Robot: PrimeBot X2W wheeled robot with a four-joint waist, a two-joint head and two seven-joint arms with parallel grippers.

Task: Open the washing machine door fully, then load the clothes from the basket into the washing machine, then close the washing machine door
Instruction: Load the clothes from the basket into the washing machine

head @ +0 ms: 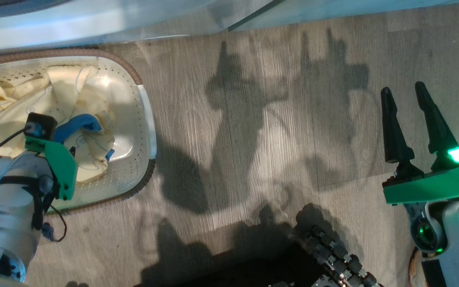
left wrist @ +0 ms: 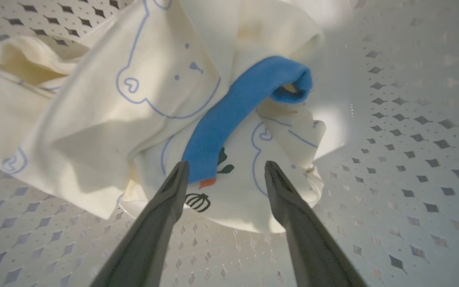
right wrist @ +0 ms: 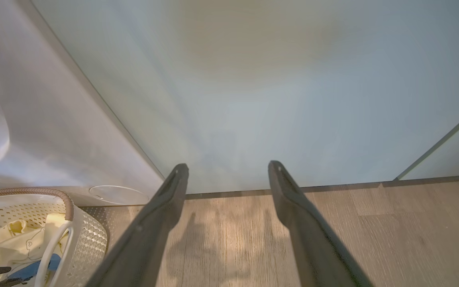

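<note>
The basket (head: 144, 119) stands on the floor at the left, white and perforated with a brown rim. In it lie the clothes (head: 10, 115), cream with blue line drawings and a blue band (left wrist: 233, 115). My left gripper (left wrist: 226, 167) reaches down into the basket and is open. Its fingertips (left wrist: 179, 171) straddle the lower end of the blue band, close above the cloth (left wrist: 94, 119). My right gripper (head: 408, 119) hangs open over bare floor at the right, holding nothing. The washing machine (right wrist: 34, 119) shows as a white front behind the basket (right wrist: 86, 239). Only the lower edge of its door is in view.
Pale green cabinet fronts (right wrist: 253, 99) rise from the wood floor (head: 253, 139) straight ahead of the right gripper (right wrist: 227, 167). The robot's dark base (head: 325, 259) sits at the bottom of the head view. Open floor lies between the basket and the right arm.
</note>
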